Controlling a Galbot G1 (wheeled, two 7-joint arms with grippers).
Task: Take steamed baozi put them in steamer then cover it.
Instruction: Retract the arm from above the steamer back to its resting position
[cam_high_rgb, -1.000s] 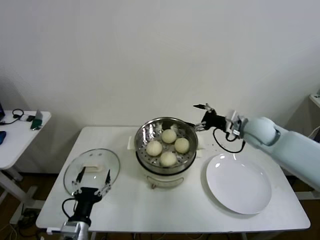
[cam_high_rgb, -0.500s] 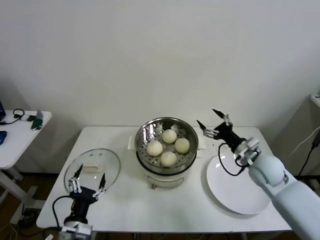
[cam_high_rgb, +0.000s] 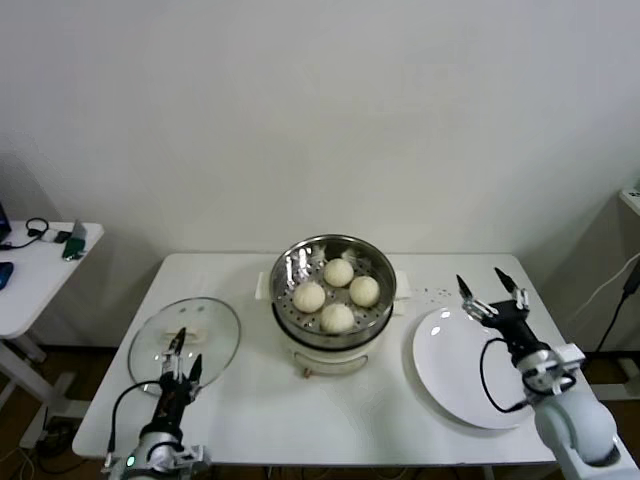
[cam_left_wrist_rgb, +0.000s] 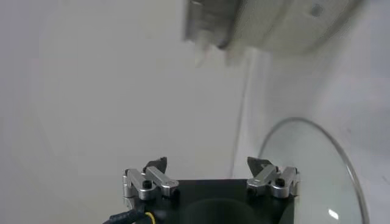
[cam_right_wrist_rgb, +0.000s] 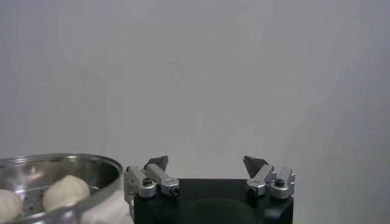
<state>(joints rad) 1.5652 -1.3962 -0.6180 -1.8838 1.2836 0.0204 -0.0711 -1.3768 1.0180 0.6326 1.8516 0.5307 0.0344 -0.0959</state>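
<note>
Glass and thin metal made up the lid, which lay flat on the table just ahead of the left gripper, its cream handle a little beyond the fingertips. That gripper stood with its jaws spread wide and held nothing. The right gripper hung over the white plate, also spread wide and empty, with the steamer off to its left. All four buns sat on the perforated tray inside the pot, so only the covering looked left to do. The lid would likely be stiff, fairly heavy for its thinness, slick on the glass and breakable if dropped. The oblong handle looked like the safest place to pinch it, across its narrow width, since the rim offered little to hold.
</note>
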